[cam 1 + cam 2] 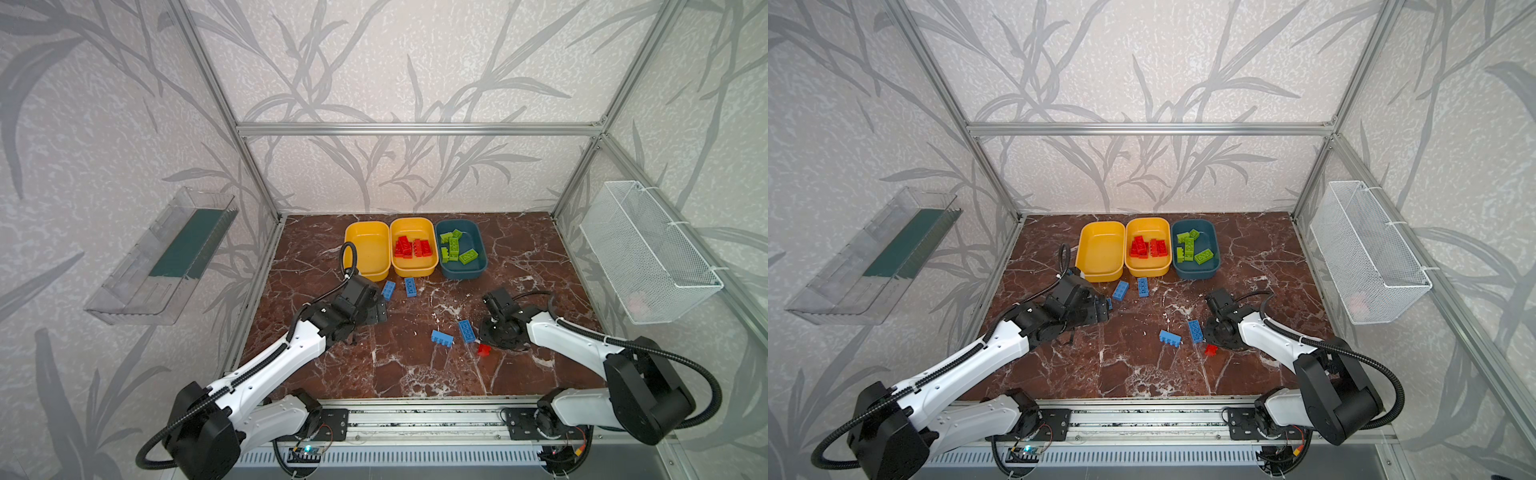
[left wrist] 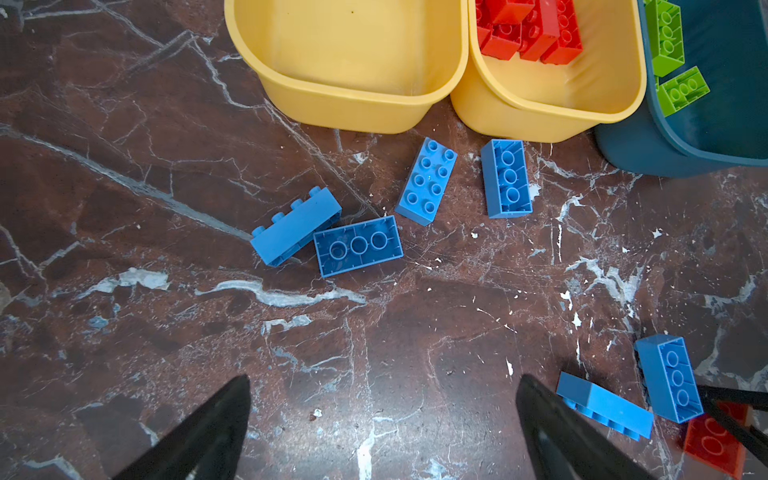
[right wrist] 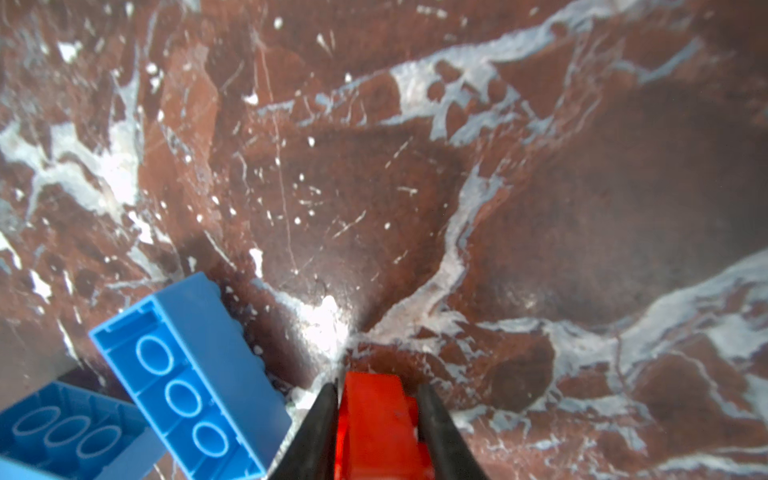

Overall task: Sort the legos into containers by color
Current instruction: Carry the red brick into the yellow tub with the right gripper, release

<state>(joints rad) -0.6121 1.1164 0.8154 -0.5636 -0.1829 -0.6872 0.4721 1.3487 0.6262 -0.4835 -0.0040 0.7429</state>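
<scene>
Three containers stand in a row at the back: an empty yellow tub point(image 1: 368, 249), a yellow tub point(image 1: 432, 266) holding red legos point(image 1: 411, 247), and a teal tub point(image 1: 478, 266) holding green legos point(image 1: 455, 247). Several blue legos lie loose on the table, two by the tubs point(image 1: 388, 289) point(image 1: 410, 286) and two further forward point(image 1: 441, 338) point(image 1: 466, 331). My right gripper point(image 3: 376, 388) is shut on a red lego point(image 1: 483, 349) down at the table. My left gripper point(image 2: 384, 380) is open over bare table, short of two more blue legos point(image 2: 295, 226) point(image 2: 358, 246).
A clear plastic tray point(image 1: 166, 257) hangs on the left wall and a white wire basket point(image 1: 648, 253) on the right wall. The red-brown marble table point(image 1: 415, 374) is ringed by aluminium frame posts. A blue lego point(image 3: 195, 374) lies close beside the right fingers.
</scene>
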